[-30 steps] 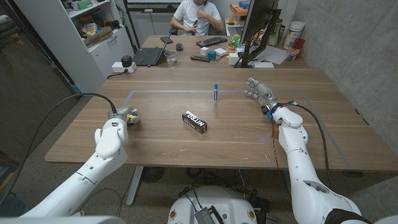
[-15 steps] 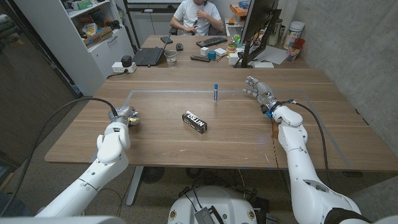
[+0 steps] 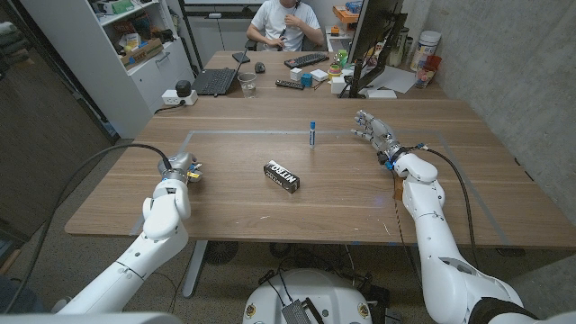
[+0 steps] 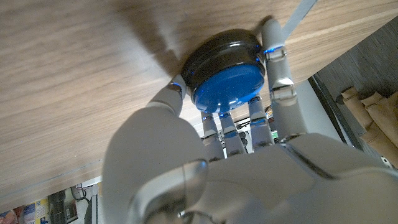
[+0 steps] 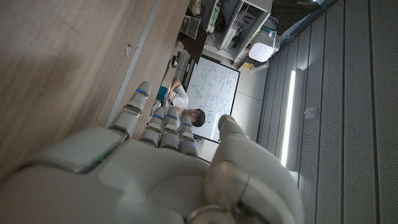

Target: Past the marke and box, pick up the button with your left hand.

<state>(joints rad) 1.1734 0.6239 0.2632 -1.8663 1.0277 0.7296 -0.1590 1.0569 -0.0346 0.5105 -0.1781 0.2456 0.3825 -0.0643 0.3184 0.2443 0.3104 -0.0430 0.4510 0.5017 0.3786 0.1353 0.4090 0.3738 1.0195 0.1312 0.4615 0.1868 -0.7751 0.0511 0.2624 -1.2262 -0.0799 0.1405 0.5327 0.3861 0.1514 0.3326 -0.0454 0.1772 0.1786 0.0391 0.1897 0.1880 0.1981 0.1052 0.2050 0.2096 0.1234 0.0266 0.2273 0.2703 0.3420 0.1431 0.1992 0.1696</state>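
The button [image 4: 227, 81] has a blue top and a black rim, and it sits against the table [image 3: 234, 202] near its left edge. My left hand [image 3: 180, 167] is over it and grips the rim, with the thumb on one side and a finger on the other [image 4: 205, 168]. In the head view the hand hides the button. A black box [image 3: 281, 175] with white lettering lies mid-table. A blue-and-white marker [image 3: 312, 133] lies beyond it. My right hand [image 3: 373, 133] is at the far right with its fingers apart and holds nothing [image 5: 155, 162].
A pale tape line [image 3: 243, 132] marks a rectangle on the table. Behind it is a second desk with a laptop [image 3: 216, 81], a glass [image 3: 247, 85], a keyboard [image 3: 306, 60] and a monitor [image 3: 371, 40]. A person [image 3: 283, 22] sits at that desk.
My left forearm has shifted slightly to the right while the hand stays over the button. The right arm, box and marker have not moved.
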